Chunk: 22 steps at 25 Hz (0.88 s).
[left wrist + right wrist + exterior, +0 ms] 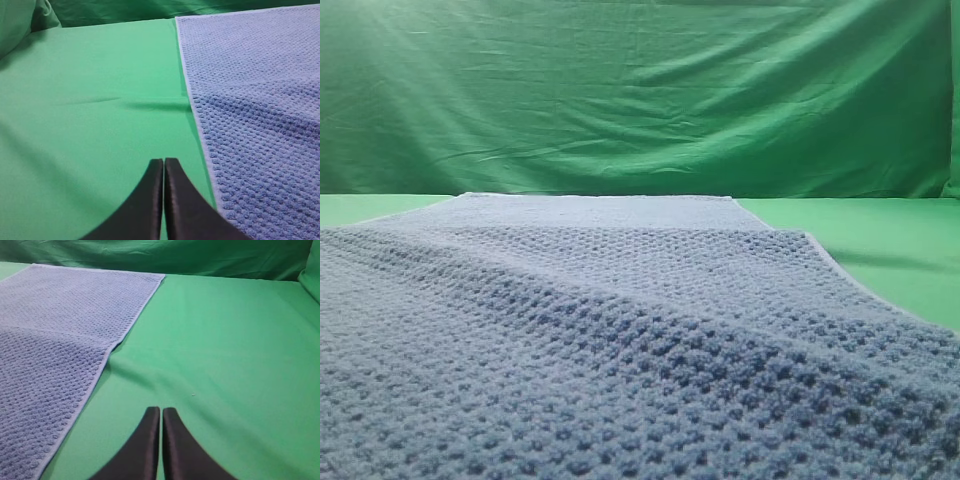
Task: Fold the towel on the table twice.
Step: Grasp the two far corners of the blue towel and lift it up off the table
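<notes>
The blue-grey waffle-weave towel (620, 330) lies spread on the green table (890, 250) and fills most of the high view. A low ridge crosses it partway along. In the left wrist view the towel (255, 115) lies to the right, and my left gripper (164, 162) is shut over bare table just left of the towel's hemmed edge, holding nothing. In the right wrist view the towel (55, 340) lies to the left, and my right gripper (161, 411) is shut over bare table to its right, also holding nothing. Neither gripper shows in the high view.
A wrinkled green cloth backdrop (640, 90) hangs behind the table. Bare green table (85, 110) stretches left of the towel, and more of the table (235, 350) lies to its right. A shallow crease (150, 105) runs in the table cover by the towel's left edge.
</notes>
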{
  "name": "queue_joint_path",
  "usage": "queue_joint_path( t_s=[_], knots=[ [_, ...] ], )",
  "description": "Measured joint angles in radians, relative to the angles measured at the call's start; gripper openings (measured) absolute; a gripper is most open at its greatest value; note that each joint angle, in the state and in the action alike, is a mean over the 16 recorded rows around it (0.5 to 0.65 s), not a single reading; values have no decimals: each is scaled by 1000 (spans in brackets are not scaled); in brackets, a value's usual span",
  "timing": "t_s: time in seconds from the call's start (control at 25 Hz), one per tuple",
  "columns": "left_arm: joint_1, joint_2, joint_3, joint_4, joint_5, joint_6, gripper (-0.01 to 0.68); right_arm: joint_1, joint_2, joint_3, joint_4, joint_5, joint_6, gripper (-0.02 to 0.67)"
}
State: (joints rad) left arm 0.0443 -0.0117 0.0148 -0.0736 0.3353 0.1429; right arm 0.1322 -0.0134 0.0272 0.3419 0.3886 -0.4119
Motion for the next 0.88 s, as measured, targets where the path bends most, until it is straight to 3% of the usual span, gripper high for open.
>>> queue_joint_path(
  t_s=[0.88],
  knots=[
    [0,0,0,-17,-27,-7,0,0,0,0,0,0,0,0]
  ],
)
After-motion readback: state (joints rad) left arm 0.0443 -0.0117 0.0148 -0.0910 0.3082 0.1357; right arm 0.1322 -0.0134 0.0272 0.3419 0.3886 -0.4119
